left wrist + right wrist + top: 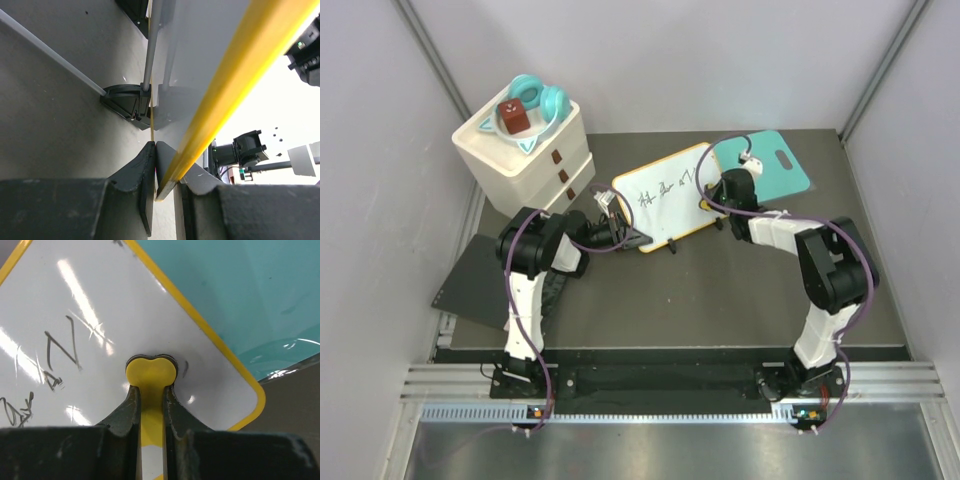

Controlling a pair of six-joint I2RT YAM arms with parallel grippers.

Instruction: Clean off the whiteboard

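Observation:
The whiteboard (665, 195), white with a yellow frame, lies at an angle mid-table with black handwriting (660, 190) across it. My left gripper (618, 225) is shut on its lower left edge. In the left wrist view the yellow frame (235, 70) runs between the fingers of the left gripper (167, 170), and a black foot (127, 102) shows under the board. My right gripper (712, 195) is shut on a yellow eraser (150, 372), which rests on the whiteboard (100, 315) near its right corner. The right gripper (150, 390) has handwriting (60, 350) to its left.
A teal cutting board (782, 160) lies under the whiteboard's far right corner, also seen as the teal cutting board (240, 290). A cream drawer unit (525, 150) at the back left carries a teal ring (535, 100) and a red-brown block (513, 117). A dark mat (470, 285) overhangs the left edge.

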